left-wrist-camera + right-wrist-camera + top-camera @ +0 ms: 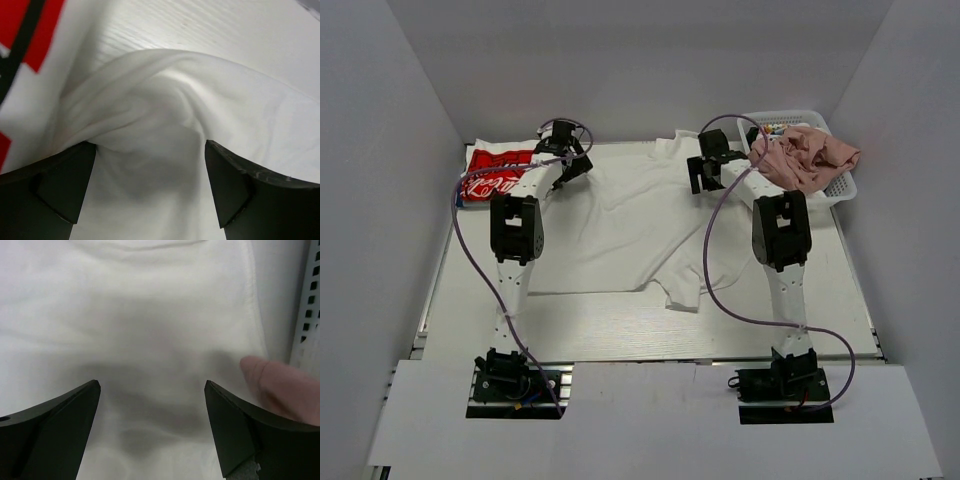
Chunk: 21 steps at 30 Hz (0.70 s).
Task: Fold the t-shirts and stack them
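- One red-print t-shirt (498, 170) lies just left of the left end effector (150, 145).
- Its jaws gape, empty, over a bunched fold of the plain white t-shirt (620, 220).
- Equally wide and empty, the right end effector (151, 384) is over that shirt, with the dusty-pink t-shirt (810, 155) in the basket (840, 185) to its right.

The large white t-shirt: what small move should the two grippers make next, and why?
Probably lower both and close on the cloth. The left gripper and right gripper stand open right above the far part of the spread white t-shirt, holding nothing yet.
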Motion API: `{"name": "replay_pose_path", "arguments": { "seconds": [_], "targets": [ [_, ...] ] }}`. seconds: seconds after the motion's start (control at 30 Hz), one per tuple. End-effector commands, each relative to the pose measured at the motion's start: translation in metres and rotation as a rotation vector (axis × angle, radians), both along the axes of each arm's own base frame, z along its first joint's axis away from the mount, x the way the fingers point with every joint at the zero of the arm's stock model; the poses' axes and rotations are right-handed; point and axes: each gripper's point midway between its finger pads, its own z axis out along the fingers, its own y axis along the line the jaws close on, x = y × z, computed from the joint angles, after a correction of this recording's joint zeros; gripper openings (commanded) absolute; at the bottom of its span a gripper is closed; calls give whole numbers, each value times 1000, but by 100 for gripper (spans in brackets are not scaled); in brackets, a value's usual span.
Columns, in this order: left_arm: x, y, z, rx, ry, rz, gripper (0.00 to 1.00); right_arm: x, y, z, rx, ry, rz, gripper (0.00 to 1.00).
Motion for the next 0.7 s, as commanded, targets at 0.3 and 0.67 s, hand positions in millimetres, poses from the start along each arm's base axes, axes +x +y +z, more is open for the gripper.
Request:
{"name": "replay_pose_path", "arguments": {
  "seconds": [0.3, 0.67],
  "targets": [
    [-82, -26, 113, -56, 8, -136, 99, -173, 41, 71, 354, 77, 16, 90],
    [-296, -21, 59, -256, 93, -111, 99, -342, 109, 20, 271, 282, 310, 88]
  ]
}}
